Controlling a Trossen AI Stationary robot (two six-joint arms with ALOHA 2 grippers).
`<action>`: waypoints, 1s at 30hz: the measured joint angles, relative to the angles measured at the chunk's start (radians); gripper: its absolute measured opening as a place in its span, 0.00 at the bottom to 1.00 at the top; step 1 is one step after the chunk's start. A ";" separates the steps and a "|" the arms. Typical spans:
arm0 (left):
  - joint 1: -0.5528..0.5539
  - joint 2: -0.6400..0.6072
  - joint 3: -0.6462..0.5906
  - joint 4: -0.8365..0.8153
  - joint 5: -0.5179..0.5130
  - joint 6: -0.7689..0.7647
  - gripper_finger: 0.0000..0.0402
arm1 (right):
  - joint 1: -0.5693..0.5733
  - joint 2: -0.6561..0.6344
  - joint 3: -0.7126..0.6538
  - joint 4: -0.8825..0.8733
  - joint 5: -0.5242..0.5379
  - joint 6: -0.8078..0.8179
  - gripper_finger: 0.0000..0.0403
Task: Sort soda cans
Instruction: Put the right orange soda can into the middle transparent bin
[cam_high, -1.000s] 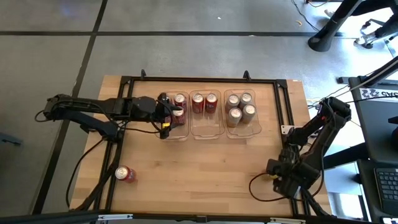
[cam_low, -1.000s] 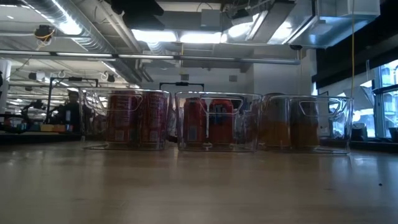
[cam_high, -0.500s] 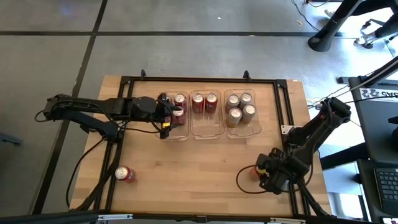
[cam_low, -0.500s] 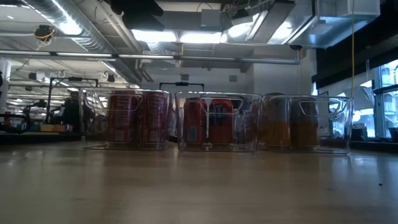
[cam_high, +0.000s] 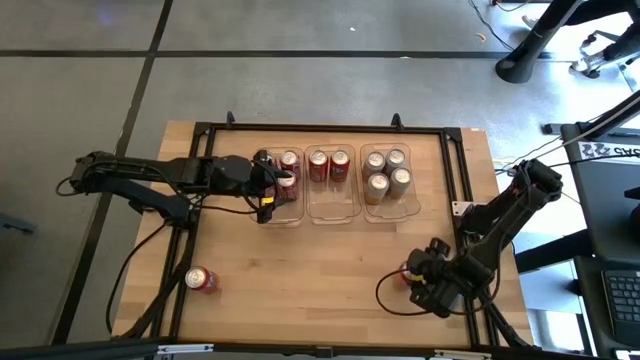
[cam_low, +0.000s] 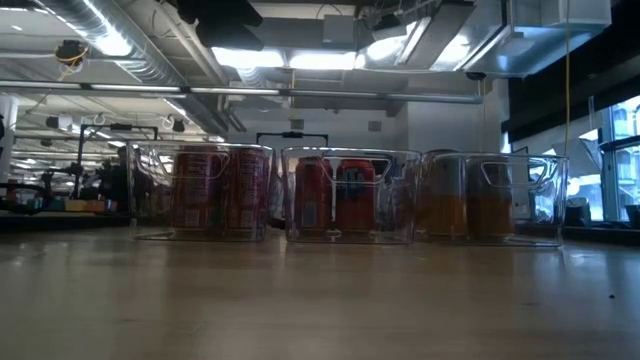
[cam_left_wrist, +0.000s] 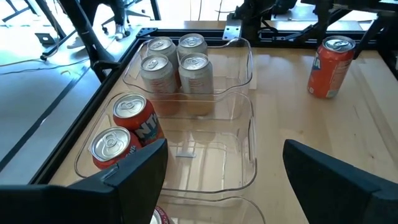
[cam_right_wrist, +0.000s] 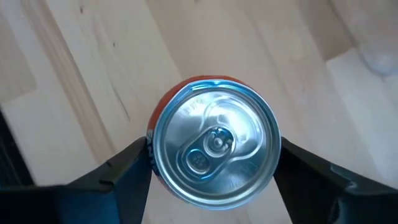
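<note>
Right gripper (cam_right_wrist: 214, 171) over a red can (cam_right_wrist: 214, 146)
Its fingers stand apart, flanking the upright can (contact unclear); the left gripper (cam_left_wrist: 224, 168), open, hovers at the trays (cam_left_wrist: 239, 134).

Red can nearest me in the middle tray (cam_left_wrist: 138, 119): white block letters on the side; I make out an "N" and part of a second letter, no whole word.
Red can standing alone on the table (cam_left_wrist: 328, 67): pale marks on the side that I cannot read.
Can top under my right wrist (cam_right_wrist: 214, 150): no print I can read.
Cans in the trays, low view (cam_low: 340, 198): white lettering, blurred.
Sign beyond the table's right edge (cam_high: 612, 151): dark characters, illegible.
</note>
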 joint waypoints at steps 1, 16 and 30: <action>0.000 0.000 0.000 0.000 0.000 0.000 0.76 | -0.006 0.001 0.010 -0.006 0.016 -0.003 0.69; 0.000 0.000 0.000 0.000 0.000 0.000 0.76 | -0.264 -0.001 0.204 -0.022 0.249 -0.371 0.69; 0.000 0.000 0.000 -0.031 0.000 0.001 0.76 | -0.598 0.007 0.265 0.255 0.299 -0.939 0.69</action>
